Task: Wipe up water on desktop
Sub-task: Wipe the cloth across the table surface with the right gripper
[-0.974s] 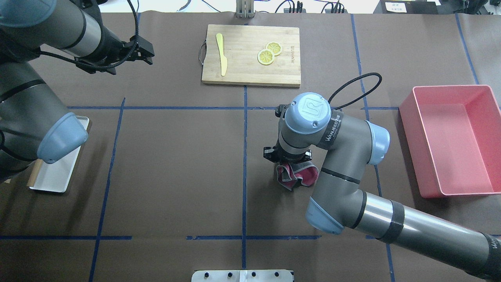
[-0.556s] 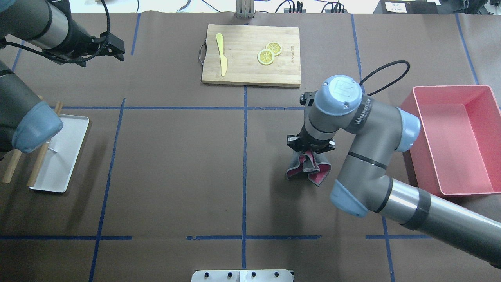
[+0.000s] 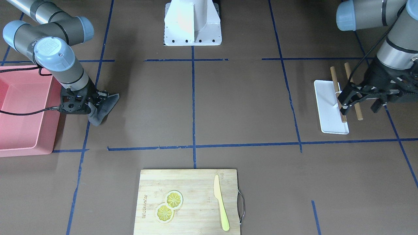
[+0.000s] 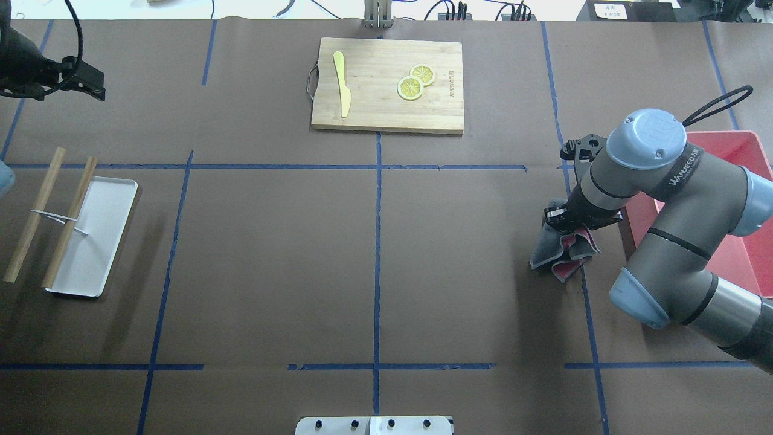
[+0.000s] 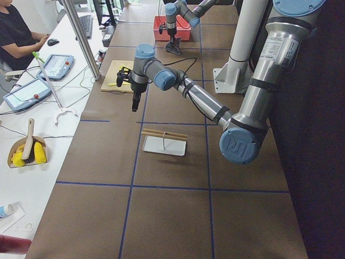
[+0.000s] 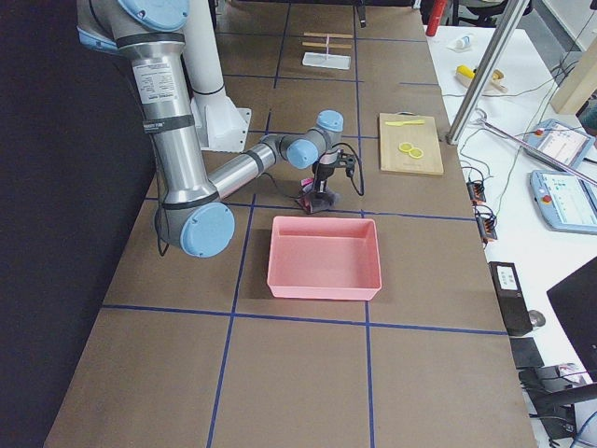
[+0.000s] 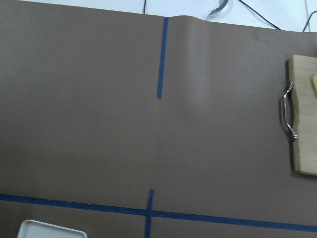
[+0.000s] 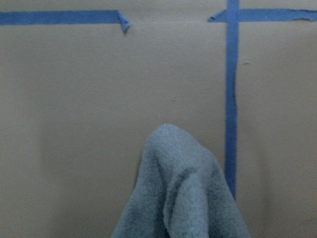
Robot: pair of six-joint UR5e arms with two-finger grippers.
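Observation:
The desktop [image 4: 272, 254] is dark brown with blue tape lines; I see no water on it. My right gripper [image 4: 564, 220] is shut on a grey and red cloth [image 4: 558, 257], which hangs down and touches the desktop just left of the pink bin. The cloth also shows in the front view [image 3: 103, 109] under the right gripper [image 3: 81, 104], and in the right wrist view [image 8: 183, 198]. My left gripper [image 4: 90, 81] is open and empty, raised at the far left; in the front view [image 3: 359, 102] it overlaps the tray.
A bamboo cutting board [image 4: 386, 109] with a yellow knife [image 4: 342, 84] and two lemon slices [image 4: 415, 81] lies at the back centre. A pink bin [image 4: 724, 134] stands at the right. A white tray [image 4: 115, 205] with two wooden rods [image 4: 36, 211] lies at the left.
My right arm has carried the cloth to the right, up to the pink bin. My left arm has drawn back to the left, uncovering the tray and rods.

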